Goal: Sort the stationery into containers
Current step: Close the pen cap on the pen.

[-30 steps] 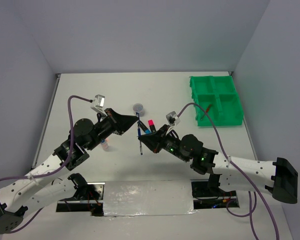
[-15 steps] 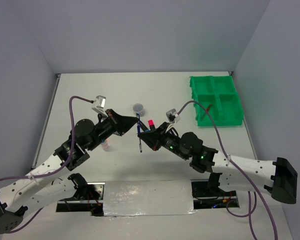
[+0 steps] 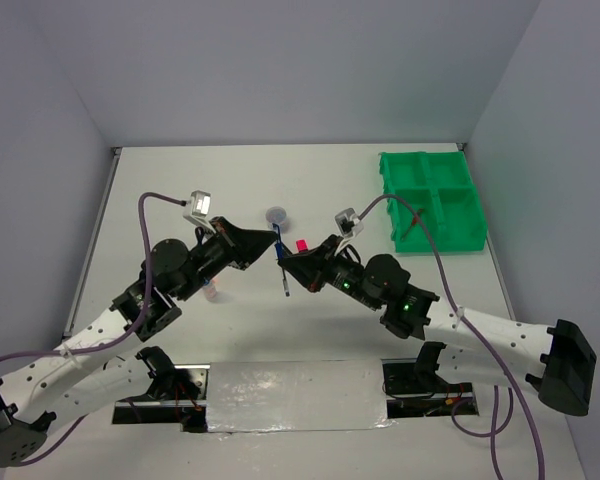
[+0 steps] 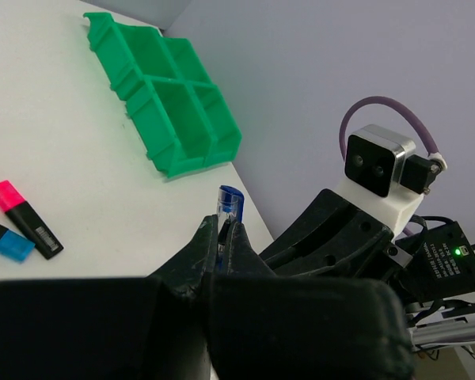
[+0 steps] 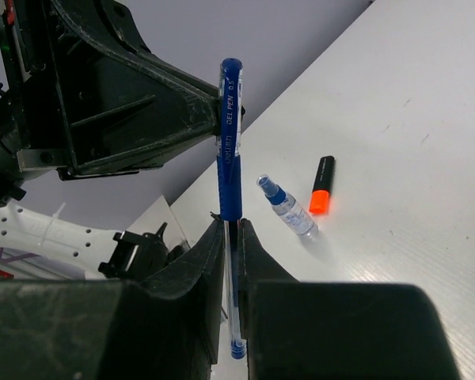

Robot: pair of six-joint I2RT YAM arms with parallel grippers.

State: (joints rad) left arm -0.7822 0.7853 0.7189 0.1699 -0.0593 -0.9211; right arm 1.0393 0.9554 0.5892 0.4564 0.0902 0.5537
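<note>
A thin blue pen hangs above the table's middle with both grippers on it. My left gripper is shut on its capped end. My right gripper is shut on the clear barrel below the blue grip. In the left wrist view a pink-ended highlighter and a blue-ended one lie on the table. The green tray stands at the far right with a red pen in a near compartment. A grey pot sits just beyond the pen.
A small bottle with a blue cap and an orange-ended highlighter lie side by side under my left arm. The pink highlighter's end shows just behind my right gripper. The table's near edge has a taped strip.
My right gripper has moved up and back along the pen toward my left gripper, and the pen's lower tip has risen slightly. The blue highlighter is now hidden in the top view.
</note>
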